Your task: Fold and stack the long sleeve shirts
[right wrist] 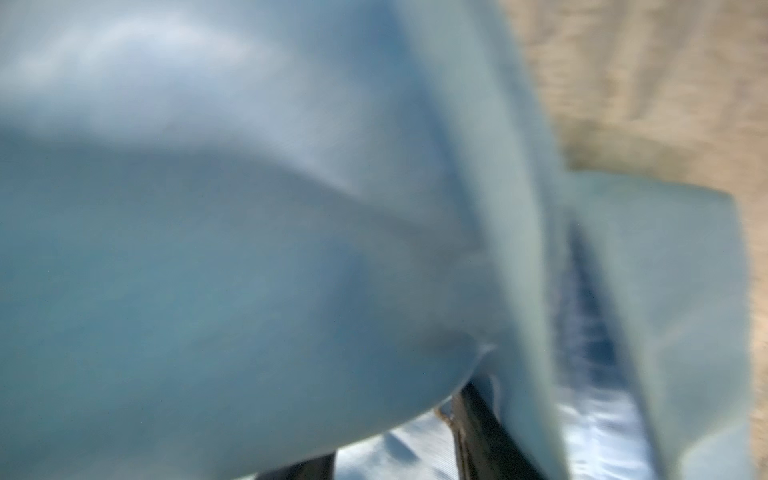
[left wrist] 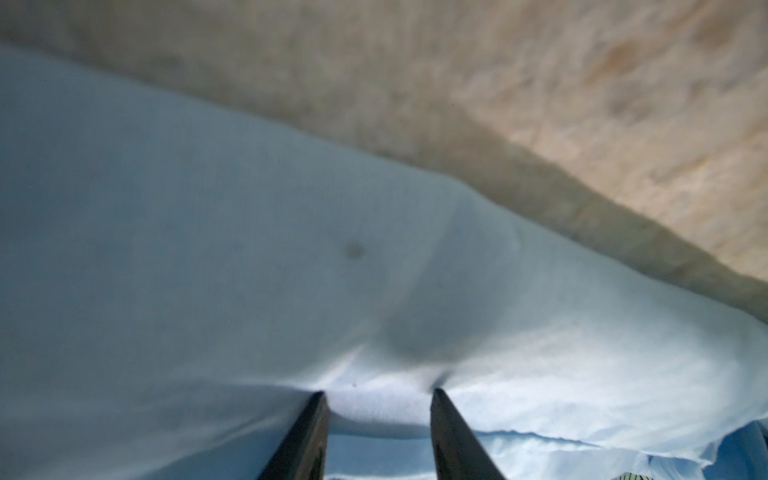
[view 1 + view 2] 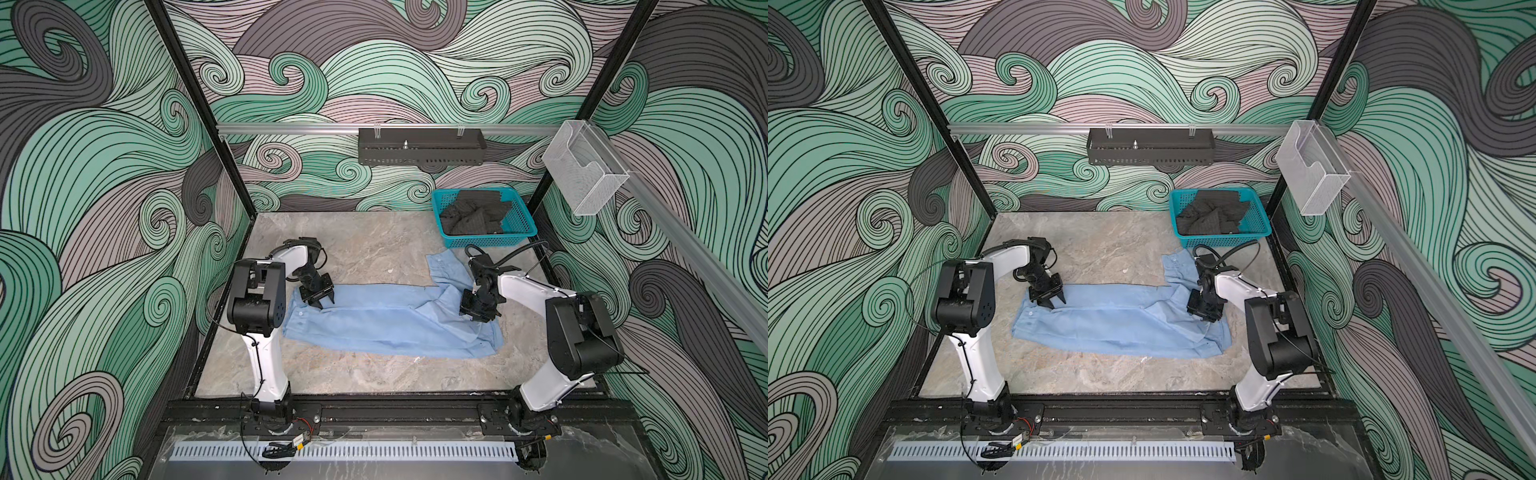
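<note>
**Operator:** Where is the shirt?

**Technician:** The shirt (image 3: 395, 320) lies flat on the table (image 3: 353, 253), roughly central. Its long side runs left to right. At the right end one sleeve (image 3: 442, 266) branches off toward the far side. The sleeve's end lies near the basket (image 3: 486, 242) in the far right corner. The basket holds dark cloth (image 3: 473, 216) and is apart from the shirt's body.

**Operator:** What is the left gripper's position and state?

**Technician:** In both top views the left gripper (image 3: 324, 302) stands at the shirt's far left corner, tips down on the cloth. The left wrist view shows its two fingers (image 2: 307, 436) parted, not clamped together. A soft ridge of cloth lies between the tips, and the cloth puckers at one tip.

**Operator:** And the right gripper?

**Technician:** The right gripper (image 3: 478, 316) is at the shirt's right end, where the sleeve joins the body. Creases in the cloth run toward it. The right wrist view is blurred, and cloth drapes over its fingers (image 1: 469, 419). I cannot tell whether it is grasping the cloth or has released it.
</note>
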Robot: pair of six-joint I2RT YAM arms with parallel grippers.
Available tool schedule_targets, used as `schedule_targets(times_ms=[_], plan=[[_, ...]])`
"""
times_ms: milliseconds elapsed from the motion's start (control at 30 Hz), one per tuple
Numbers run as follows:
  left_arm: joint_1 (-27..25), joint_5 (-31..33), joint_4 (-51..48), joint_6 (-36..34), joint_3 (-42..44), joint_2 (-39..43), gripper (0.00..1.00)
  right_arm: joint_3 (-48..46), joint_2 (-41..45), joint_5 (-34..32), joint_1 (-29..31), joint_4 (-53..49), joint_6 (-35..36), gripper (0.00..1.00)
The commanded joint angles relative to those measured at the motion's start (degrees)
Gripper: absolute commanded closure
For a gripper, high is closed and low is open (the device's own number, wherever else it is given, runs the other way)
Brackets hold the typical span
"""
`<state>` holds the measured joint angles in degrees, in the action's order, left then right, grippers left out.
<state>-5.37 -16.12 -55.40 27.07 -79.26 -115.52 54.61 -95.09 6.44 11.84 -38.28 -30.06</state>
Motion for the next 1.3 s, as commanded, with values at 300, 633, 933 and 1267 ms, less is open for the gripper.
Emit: schedule_targets(times_ms=[300, 633, 933, 1267], plan=[[-1.3, 3.0, -6.5, -8.4, -4.4, 18.8, 0.43, 8.2, 14.8, -2.3, -1.9, 0.9, 10.2, 0.25], [-1.3, 2.8, -9.6, -10.2, -4.0, 26.7, 0.42, 21.8, -10.2, -1.9, -4.1, 2.3, 11.4, 0.28], [-1.3, -2.1, -9.4, -13.3, -5.3, 29.4, 0.43, 28.0, -18.9, 1.3, -4.1, 2.1, 15.7, 0.61], [-3.8, -12.8, 7.6, -18.6, 3.8, 39.7, 0.38, 17.3, 1.9, 20.6, 1.3, 14.4, 32.8, 1.0]])
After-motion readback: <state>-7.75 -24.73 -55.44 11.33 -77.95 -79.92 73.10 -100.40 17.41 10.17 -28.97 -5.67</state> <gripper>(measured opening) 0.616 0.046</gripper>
